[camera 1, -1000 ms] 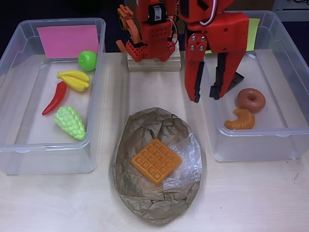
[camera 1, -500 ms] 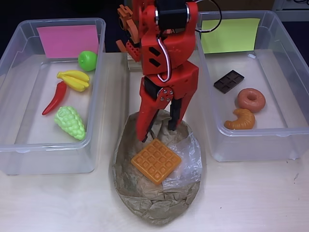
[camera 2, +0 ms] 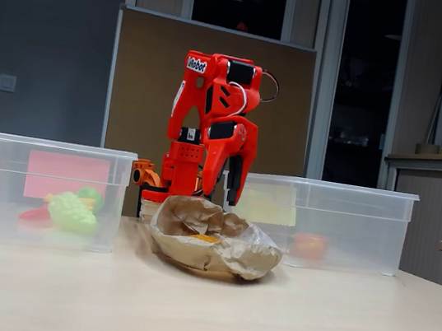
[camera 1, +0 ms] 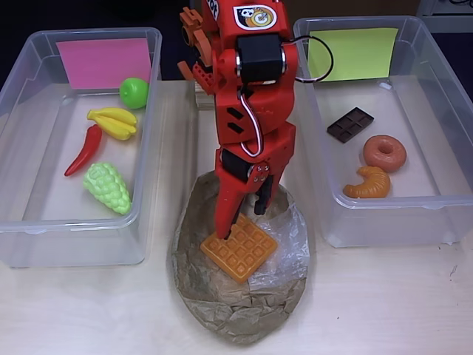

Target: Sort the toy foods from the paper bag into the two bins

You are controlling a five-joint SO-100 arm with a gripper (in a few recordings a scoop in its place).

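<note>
the red two-finger gripper [camera 1: 242, 220] hangs low over the crumpled brown paper bag [camera 1: 222, 310], its jaws parted a little, with one fingertip above the far edge of the square orange waffle [camera 1: 240, 248] and the other just behind it; it has hold of nothing. the waffle lies flat in the bag, partly on the shiny clear tape patch [camera 1: 292, 240]. the bag sits on a pale wooden table [camera 1: 384, 303] between two clear plastic tubs. in the overhead view the left tub with the pink label [camera 1: 103, 62] holds a green apple [camera 1: 134, 92], yellow bananas [camera 1: 113, 123], a red chili [camera 1: 84, 150] and green grapes [camera 1: 108, 187]. the right tub with the yellow-green label [camera 1: 353, 53] holds a brown chocolate bar [camera 1: 350, 124], a brown donut [camera 1: 383, 153] and an orange croissant [camera 1: 367, 183]. in the fixed view a brown board [camera 2: 145, 88] stands behind the arm, with grey walls and dark windows beyond.
</note>
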